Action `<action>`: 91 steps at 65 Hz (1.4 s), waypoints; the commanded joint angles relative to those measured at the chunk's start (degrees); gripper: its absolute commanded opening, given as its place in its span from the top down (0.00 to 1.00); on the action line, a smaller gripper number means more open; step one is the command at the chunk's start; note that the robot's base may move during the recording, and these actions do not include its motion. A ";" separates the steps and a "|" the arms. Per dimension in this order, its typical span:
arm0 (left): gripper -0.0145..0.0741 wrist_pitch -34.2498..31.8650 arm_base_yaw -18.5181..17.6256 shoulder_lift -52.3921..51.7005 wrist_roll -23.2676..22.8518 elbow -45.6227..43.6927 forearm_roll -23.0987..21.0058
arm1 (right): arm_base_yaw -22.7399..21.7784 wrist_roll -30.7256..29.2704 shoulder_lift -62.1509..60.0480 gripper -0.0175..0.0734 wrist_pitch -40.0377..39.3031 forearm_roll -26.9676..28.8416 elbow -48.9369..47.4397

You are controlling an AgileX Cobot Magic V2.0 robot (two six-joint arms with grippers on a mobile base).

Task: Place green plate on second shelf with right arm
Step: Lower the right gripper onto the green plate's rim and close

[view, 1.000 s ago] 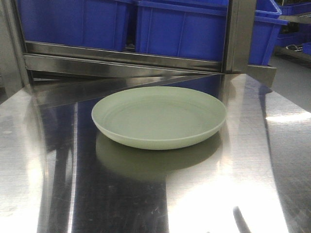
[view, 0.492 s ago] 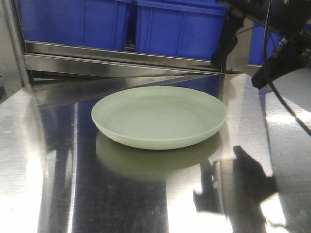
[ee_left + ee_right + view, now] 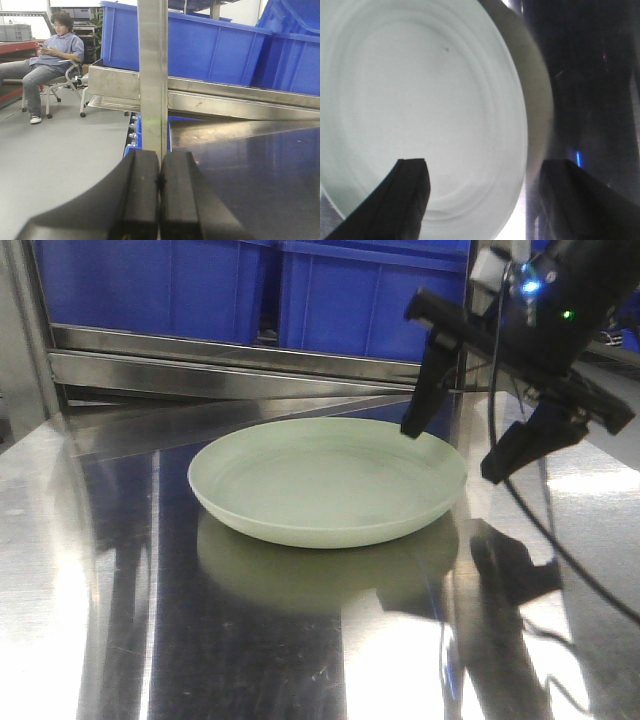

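Blue bins [image 3: 370, 300] sit on a steel shelf [image 3: 250, 365] beside grey floor [image 3: 60, 165].

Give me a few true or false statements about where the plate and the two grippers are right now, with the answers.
1. The green plate lies flat on the steel tabletop. True.
2. The right gripper is shut on the green plate. False: it is open, with one finger above the plate's inside and the other outside the rim.
3. The left gripper is shut with nothing between its fingers. True.
4. The bins behind the plate are red. False: the bins are blue.
5. Food lies on the plate. False: it is empty.
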 commanded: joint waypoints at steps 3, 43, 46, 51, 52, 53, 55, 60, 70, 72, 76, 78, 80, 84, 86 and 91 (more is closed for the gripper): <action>0.69 -5.27 0.14 -1.17 -0.12 2.27 -0.18 | -0.07 -0.26 -0.78 0.18 -0.45 1.69 -1.51; 0.69 -5.27 0.14 -1.17 -0.12 2.27 -0.18 | -0.07 -0.26 0.43 0.24 -3.46 1.09 -1.51; 0.69 -5.27 0.14 -1.17 -0.12 2.27 -0.18 | -0.07 -0.26 0.43 0.26 -3.46 1.09 -1.51; 0.69 -5.27 0.14 -1.17 -0.12 2.27 -0.18 | -0.07 -0.26 0.43 0.29 -3.51 1.09 -1.51; 0.69 -5.27 0.14 -1.17 -0.12 2.27 -0.18 | -0.07 -0.31 0.43 0.29 -3.51 1.09 -1.51; 0.69 -5.27 0.14 -1.17 -0.12 2.27 -0.18 | -0.07 -0.31 0.49 0.29 -3.51 1.09 -1.51; 0.69 -5.27 0.14 -1.17 -0.12 2.27 -0.18 | -0.07 -0.31 0.57 0.29 -3.52 1.09 -1.51; 0.69 -5.27 0.14 -1.17 -0.12 2.27 -0.18 | -0.07 -0.31 1.14 0.29 -3.30 1.09 -1.51; 0.69 -5.27 0.14 -1.17 -0.12 2.27 -0.18 | -0.07 -0.31 4.04 0.29 -0.16 1.14 -1.51; 0.69 -5.27 0.14 -1.17 -0.12 2.27 -0.18 | -0.07 -0.27 4.72 0.30 0.55 1.20 -1.51; 0.69 -5.27 0.14 -1.17 -0.12 2.27 -0.18 | -0.07 -0.27 5.62 0.33 1.70 1.21 -1.51; 0.69 -5.27 0.14 -1.17 -0.12 2.27 -0.18 | -0.07 -0.27 5.80 0.37 1.99 1.21 -1.51; 0.69 -5.27 0.14 -1.17 -0.12 2.27 -0.18 | -0.07 -0.27 5.80 0.41 2.01 1.21 -1.51; 0.69 -5.27 0.14 -1.17 -0.12 2.27 -0.18 | -0.07 -0.27 5.80 0.51 1.89 1.21 -1.51; 0.69 -5.27 0.14 -1.17 -0.12 2.27 -0.18 | -0.07 -0.27 5.80 0.55 1.84 1.21 -1.51; 0.69 -5.27 0.14 -1.17 -0.12 2.27 -0.18 | -0.07 -0.32 5.80 0.65 1.37 1.21 -1.51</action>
